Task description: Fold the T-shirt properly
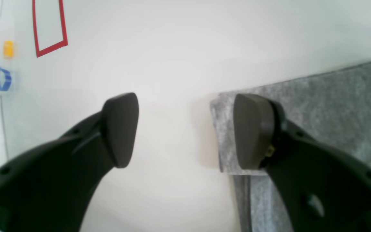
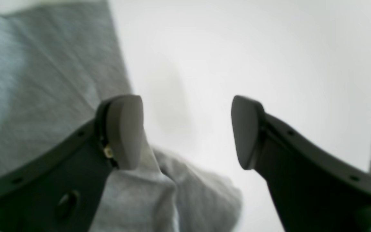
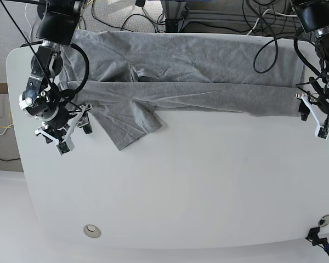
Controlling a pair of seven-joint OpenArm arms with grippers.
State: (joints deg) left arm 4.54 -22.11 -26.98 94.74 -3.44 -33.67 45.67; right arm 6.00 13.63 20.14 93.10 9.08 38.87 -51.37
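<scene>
The heather-grey T-shirt [image 3: 208, 76] lies along the far part of the white table [image 3: 197, 186], folded lengthwise. One sleeve [image 3: 131, 126] sticks out toward the front. My right gripper [image 3: 66, 129] hovers at the shirt's left end. In the right wrist view it [image 2: 185, 132] is open, with bare table between the fingers, the shirt [image 2: 43, 80] beside its left finger and the sleeve [image 2: 188, 193] below. My left gripper [image 3: 313, 118] is at the shirt's right end. It [image 1: 187, 130] is open and empty, its right finger [image 1: 253, 132] over the shirt's folded corner [image 1: 333, 106].
A red tape outline [image 1: 48, 29] marks the table beyond the left gripper, with small yellow [image 1: 8, 49] and blue [image 1: 2, 78] objects at the table's edge. A round grommet [image 3: 91, 230] sits near the front left. Cables [image 3: 153, 16] run behind the table.
</scene>
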